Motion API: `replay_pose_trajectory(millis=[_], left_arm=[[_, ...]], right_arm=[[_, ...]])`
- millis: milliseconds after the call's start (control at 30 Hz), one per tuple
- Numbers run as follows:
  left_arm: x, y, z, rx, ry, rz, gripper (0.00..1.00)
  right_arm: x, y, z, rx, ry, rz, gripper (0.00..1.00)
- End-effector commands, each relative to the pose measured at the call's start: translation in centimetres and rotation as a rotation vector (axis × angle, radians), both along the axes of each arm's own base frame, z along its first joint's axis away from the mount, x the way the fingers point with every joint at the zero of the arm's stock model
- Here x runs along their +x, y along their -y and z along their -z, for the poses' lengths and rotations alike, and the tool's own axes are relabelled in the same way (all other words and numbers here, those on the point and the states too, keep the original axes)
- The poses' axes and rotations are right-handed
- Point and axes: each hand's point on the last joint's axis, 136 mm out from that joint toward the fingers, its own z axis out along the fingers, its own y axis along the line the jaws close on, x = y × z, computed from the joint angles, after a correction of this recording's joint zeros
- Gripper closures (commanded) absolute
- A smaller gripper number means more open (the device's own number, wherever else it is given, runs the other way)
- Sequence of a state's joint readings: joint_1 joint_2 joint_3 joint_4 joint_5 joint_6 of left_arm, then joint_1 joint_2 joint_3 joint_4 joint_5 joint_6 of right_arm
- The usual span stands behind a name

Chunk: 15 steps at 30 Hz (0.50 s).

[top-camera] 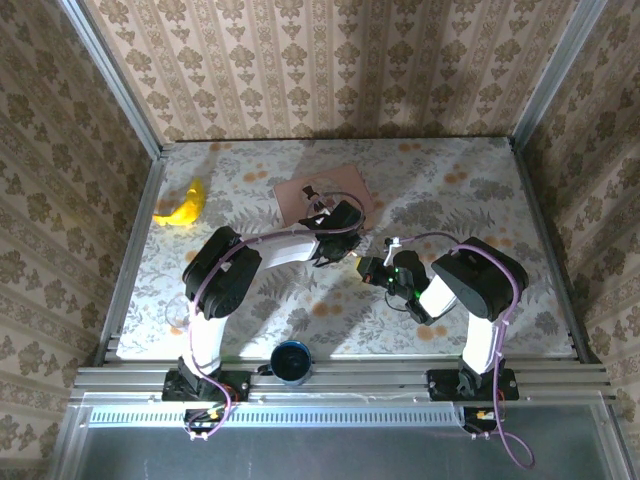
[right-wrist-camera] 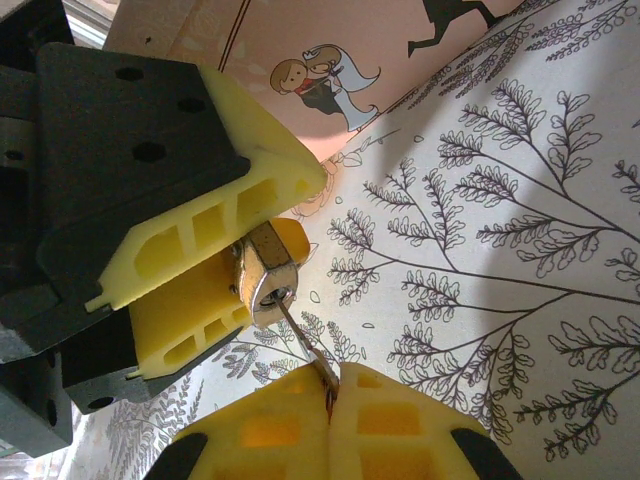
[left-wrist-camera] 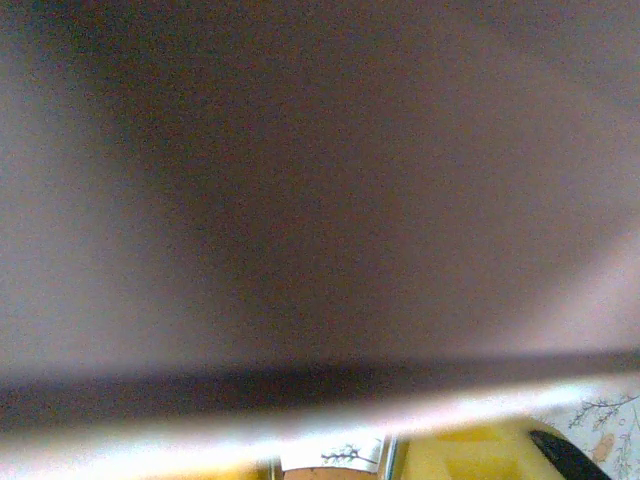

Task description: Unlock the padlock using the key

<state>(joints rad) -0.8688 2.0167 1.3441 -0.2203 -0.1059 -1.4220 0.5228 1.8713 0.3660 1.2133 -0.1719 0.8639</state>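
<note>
The small brass padlock [right-wrist-camera: 264, 278] is clamped between the yellow fingers of my left gripper [right-wrist-camera: 292, 226], keyhole end facing the right wrist camera. A thin metal key [right-wrist-camera: 305, 345] sticks into that keyhole, and its other end is pinched in my right gripper [right-wrist-camera: 330, 405], which is shut on it. From above, the left gripper [top-camera: 338, 248] and right gripper [top-camera: 368, 268] meet tip to tip mid-table just in front of the pink picture box [top-camera: 318, 193], with the padlock [top-camera: 354, 258] between them. The left wrist view is a blur of the box's side, with a yellow finger [left-wrist-camera: 470, 455] at the bottom.
A yellow banana [top-camera: 183, 207] lies at the far left of the floral tablecloth [top-camera: 470, 190]. A dark blue cup [top-camera: 292, 361] stands at the near edge between the arm bases. Patterned walls close in the table on three sides.
</note>
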Motion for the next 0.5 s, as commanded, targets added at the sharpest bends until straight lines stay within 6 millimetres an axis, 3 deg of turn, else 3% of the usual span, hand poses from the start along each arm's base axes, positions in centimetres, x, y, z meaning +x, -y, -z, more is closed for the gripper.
replay_pose_trajectory(millis=[0,467], left_arm=[[-2.80,2.72,1.72,-0.115,-0.168,0.011,1.00],[-3.46,3.51,2.09,-0.124,-0.184,0.026,1.00]], right_arm=[[1.35,-1.21,-2.78,0.048,0.103,-0.010,1.00],[1.82,-2.12,-3.73,0.136,0.068,0.004,1.00]])
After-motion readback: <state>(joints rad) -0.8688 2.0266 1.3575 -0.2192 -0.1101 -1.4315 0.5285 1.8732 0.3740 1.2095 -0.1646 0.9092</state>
